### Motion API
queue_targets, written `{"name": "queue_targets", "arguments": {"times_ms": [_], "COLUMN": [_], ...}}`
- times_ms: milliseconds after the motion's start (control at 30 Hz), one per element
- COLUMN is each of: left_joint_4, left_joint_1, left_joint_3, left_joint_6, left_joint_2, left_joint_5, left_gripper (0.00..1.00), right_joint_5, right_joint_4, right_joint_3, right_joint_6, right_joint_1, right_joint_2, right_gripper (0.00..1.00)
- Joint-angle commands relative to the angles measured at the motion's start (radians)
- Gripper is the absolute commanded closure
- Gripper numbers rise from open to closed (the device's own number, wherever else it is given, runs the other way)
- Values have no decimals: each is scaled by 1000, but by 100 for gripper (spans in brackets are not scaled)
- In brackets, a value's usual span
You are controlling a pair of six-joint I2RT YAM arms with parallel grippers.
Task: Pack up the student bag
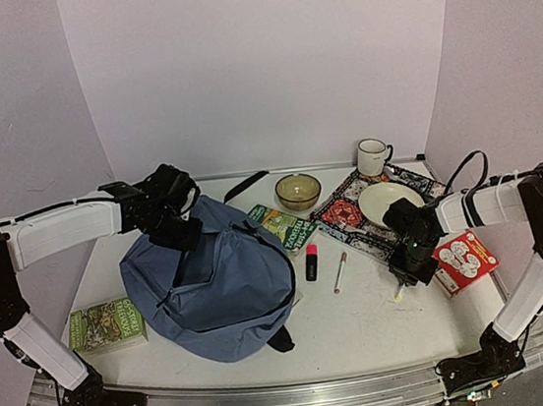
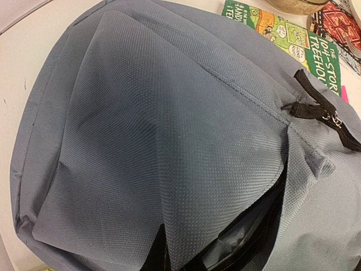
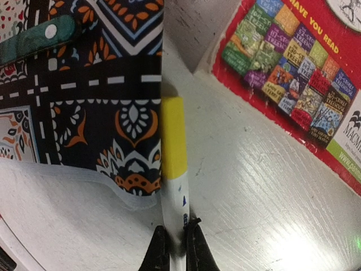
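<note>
The large, soft slate-blue fabric student bag (image 1: 212, 284) lies on the white counter (image 1: 365, 320), left of centre, with its black straps spread beneath it. The left jaws are at the bag's far left corner and are closed tight. In the left wrist view the cloth rises in a tent toward the camera, so they appear to pinch a fold of it. Under that lifted flap a dark gap opens into the bag. A black zip pull (image 2: 307, 104) lies on the seam to the right.

The right jaws are down at the counter on the right side. They are closed on the white barrel of a marker with a yellow cap (image 3: 173, 138), gripping it around the middle of the barrel. The marker lies flat, running right along the clear-edged border of a black, red and orange patterned mat (image 3: 84, 113). A red paperback book (image 1: 465, 260) lies just right of these jaws.

A cream plate (image 1: 389, 203) sits on the mat, and a white mug (image 1: 373, 157) stands at its far corner. An olive glass bowl (image 1: 298, 192) is left of the mat. A green illustrated book (image 1: 284, 226) lies between the bowl and the bag, touching the bag's edge.

Between bag and mat lie a black highlighter with a pink cap (image 1: 311, 261) and a thin white pen (image 1: 340, 272), a little apart from each other. A second green book (image 1: 106, 324) lies just beside the bag's left side.
</note>
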Motion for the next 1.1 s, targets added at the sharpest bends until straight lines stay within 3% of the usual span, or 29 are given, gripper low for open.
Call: {"name": "queue_targets", "arguments": {"times_ms": [0, 167, 467, 800, 1067], "left_joint_4": [38, 39, 38, 6, 3], "left_joint_1": [18, 20, 21, 20, 18], "left_joint_3": [15, 17, 49, 166, 222], "left_joint_6": [-4, -6, -35, -254, -381], "left_joint_2": [-51, -51, -24, 38, 32], "left_joint_5": [75, 127, 253, 314, 402], "left_gripper": [100, 100, 100, 100, 100], "right_joint_5": [-27, 41, 60, -147, -317], "right_joint_4": [-73, -148, -141, 88, 226], "right_joint_3": [52, 213, 486, 707, 786], "right_joint_6": [-33, -34, -144, -235, -253], "right_joint_1": [86, 238, 427, 530, 550], "right_joint_2": [-27, -20, 29, 181, 302], "right_gripper": [100, 100, 100, 100, 100]}}
